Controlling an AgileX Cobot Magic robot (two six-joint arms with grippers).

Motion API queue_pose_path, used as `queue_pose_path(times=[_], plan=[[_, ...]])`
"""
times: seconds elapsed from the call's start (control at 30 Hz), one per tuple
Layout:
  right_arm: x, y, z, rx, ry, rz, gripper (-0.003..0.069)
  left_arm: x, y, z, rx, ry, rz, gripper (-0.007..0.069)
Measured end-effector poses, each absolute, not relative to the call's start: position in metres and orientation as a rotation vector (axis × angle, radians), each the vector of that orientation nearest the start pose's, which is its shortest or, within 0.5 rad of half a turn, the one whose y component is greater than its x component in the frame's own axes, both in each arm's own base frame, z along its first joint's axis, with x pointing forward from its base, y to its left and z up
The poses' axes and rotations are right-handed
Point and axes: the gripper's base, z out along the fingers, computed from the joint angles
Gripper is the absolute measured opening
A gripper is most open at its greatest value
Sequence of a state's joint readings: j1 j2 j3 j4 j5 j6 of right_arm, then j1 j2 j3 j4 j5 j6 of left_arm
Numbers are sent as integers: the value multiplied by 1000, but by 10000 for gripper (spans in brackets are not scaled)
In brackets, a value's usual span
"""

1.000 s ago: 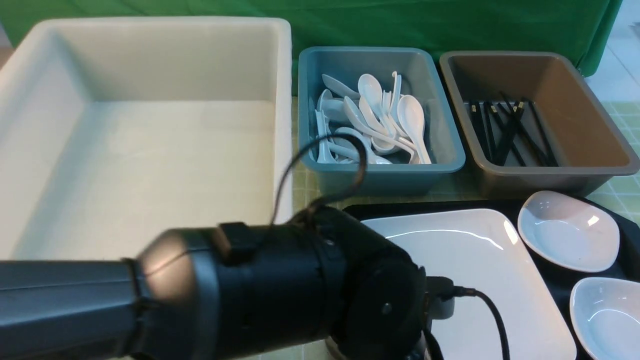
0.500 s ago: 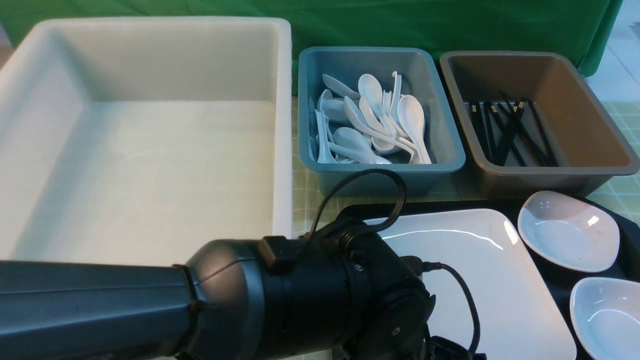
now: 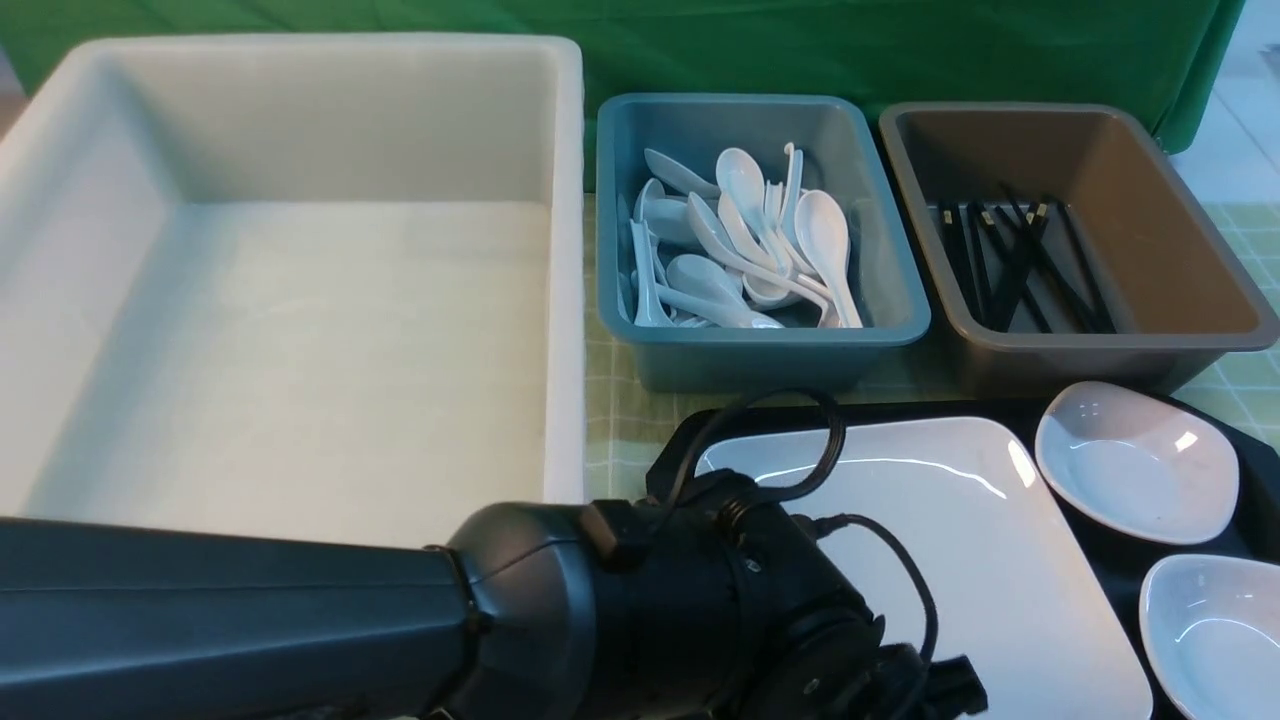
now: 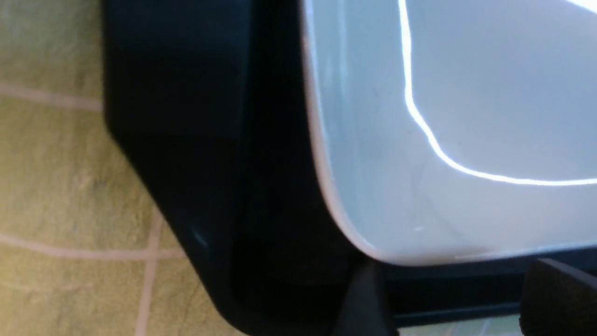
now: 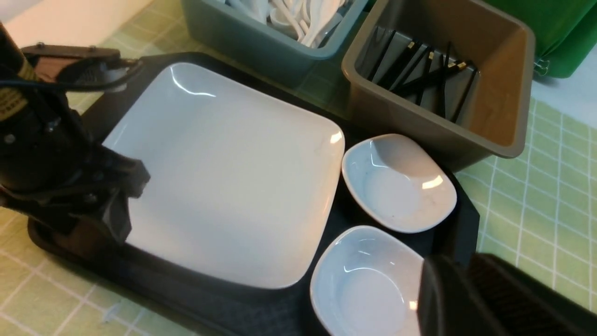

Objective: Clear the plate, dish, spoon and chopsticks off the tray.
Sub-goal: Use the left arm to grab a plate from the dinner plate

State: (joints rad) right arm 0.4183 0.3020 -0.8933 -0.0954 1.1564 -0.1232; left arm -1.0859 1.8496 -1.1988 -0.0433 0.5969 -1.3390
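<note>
The large white plate (image 3: 960, 540) fills the left part of the black tray (image 3: 1110, 570). Two small white dishes, one farther (image 3: 1135, 465) and one nearer (image 3: 1215, 640), sit at the tray's right end. My left arm (image 3: 650, 620) reaches low over the tray's left end. In the left wrist view my left gripper (image 4: 459, 298) is open, its fingers wide apart just off the plate's (image 4: 466, 116) rounded corner and holding nothing. My right gripper (image 5: 459, 263) hovers beside the nearer dish (image 5: 368, 280); its dark fingers lie close together and empty. No spoon or chopsticks show on the tray.
A big empty white bin (image 3: 300, 300) stands at the left. Behind the tray are a blue bin (image 3: 880, 300) holding several white spoons (image 3: 740, 240) and a brown bin (image 3: 1180, 300) holding black chopsticks (image 3: 1020, 265). A green checked cloth (image 3: 620, 420) covers the table.
My left arm has swung to the right and lower, toward the plate's near left corner. The plate, dishes and bins have not moved.
</note>
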Motion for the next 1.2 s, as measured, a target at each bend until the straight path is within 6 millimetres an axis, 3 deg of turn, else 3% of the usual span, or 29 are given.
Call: queue_pose_path(times=[0.37, 0.67, 0.9, 1.2], plan=[[7, -6, 377, -530, 1976, 72, 78, 178, -335, 166, -905, 2866, -565, 405], [7, -6, 377, -524, 1978, 78, 89, 181, -334, 167, -1154, 2768, -581, 405], [7, -6, 377, -512, 1982, 87, 101, 186, -333, 167, -1253, 2678, -597, 407], [6, -5, 376, -511, 1985, 90, 104, 191, -331, 168, -1238, 2623, -597, 408]])
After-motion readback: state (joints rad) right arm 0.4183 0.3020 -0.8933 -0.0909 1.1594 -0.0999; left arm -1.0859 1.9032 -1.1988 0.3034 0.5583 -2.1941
